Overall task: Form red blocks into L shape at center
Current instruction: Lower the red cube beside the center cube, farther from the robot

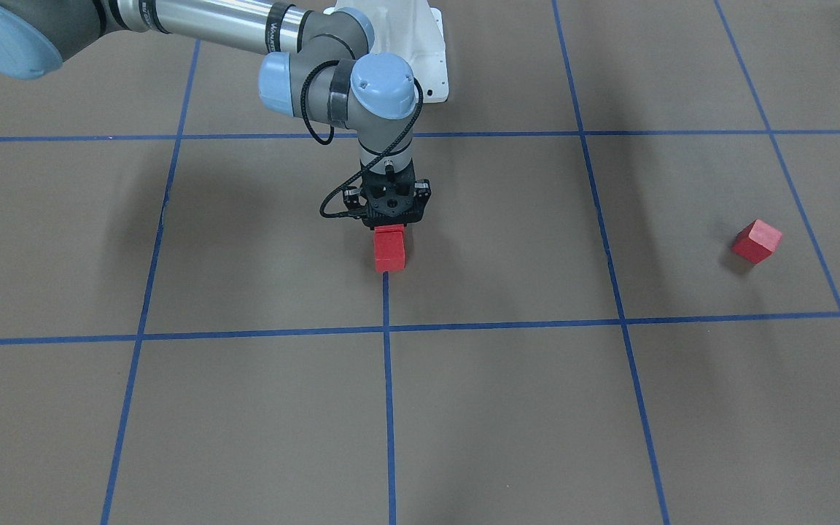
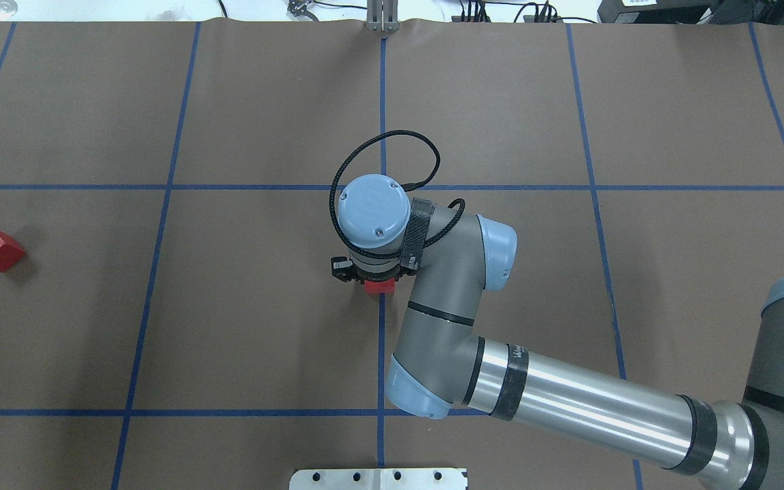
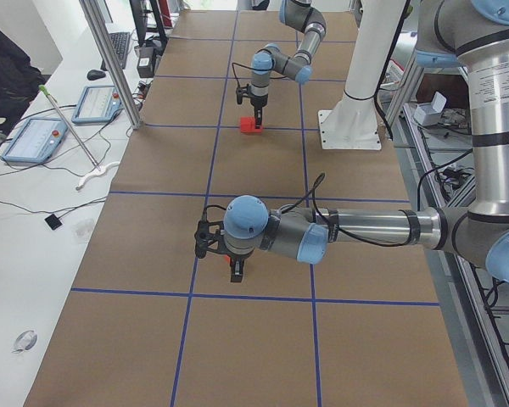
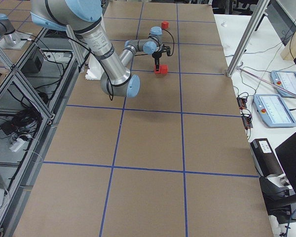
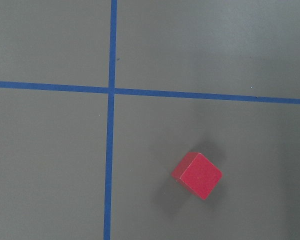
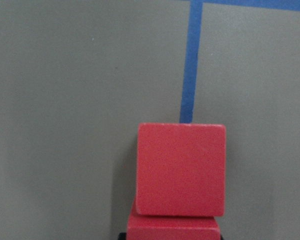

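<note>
Pointing straight down, right fingers (image 1: 389, 222) at red blocks (image 1: 389, 254); gripping one.

Matte red blocks (image 1: 756, 241) on a brown surface (image 1: 507, 408) gridded with thin blue tape lines (image 1: 389, 408).

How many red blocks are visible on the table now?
3. Two sit together at the centre: the first block on the blue line, the second block in the right gripper. The third block lies alone on the robot's left side.
</note>
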Robot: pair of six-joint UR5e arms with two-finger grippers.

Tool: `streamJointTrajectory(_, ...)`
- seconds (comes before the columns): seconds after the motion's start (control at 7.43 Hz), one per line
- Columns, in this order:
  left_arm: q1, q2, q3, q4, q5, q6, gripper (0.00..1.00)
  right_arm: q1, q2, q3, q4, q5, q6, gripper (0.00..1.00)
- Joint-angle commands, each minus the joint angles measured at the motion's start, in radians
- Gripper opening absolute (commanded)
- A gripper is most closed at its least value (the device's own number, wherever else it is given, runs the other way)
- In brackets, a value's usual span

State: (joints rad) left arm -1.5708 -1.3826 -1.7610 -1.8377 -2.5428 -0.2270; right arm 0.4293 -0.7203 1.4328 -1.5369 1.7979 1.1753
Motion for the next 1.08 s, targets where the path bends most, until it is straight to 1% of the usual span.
streamJointTrajectory(0.0, 0.000, -0.001, -0.002, 0.000, -0.001, 0.000, 1.00, -0.001, -0.002, 0.000, 0.000, 0.000, 0.000, 0.54)
streamJointTrajectory(0.54, 0.000, 0.000, -0.002, 0.000, -0.002, 0.000, 1.00, -0.001, -0.005, 0.000, -0.002, -0.002, -0.002, 0.55)
streamJointTrajectory(0.67, 0.000, 0.001, -0.002, 0.000, -0.002, -0.002, 1.00, -0.001, -0.005, 0.000, -0.002, -0.002, 0.000, 0.75)
streamJointTrajectory(0.81, 0.000, -0.001, -0.003, 0.000, -0.002, -0.002, 1.00, -0.003, -0.005, 0.000, 0.000, -0.005, 0.003, 0.99)
streamJointTrajectory(0.94, 0.000, 0.000, -0.003, 0.000, -0.002, 0.000, 1.00, -0.004, -0.005, 0.000, 0.000, -0.012, 0.001, 0.99)
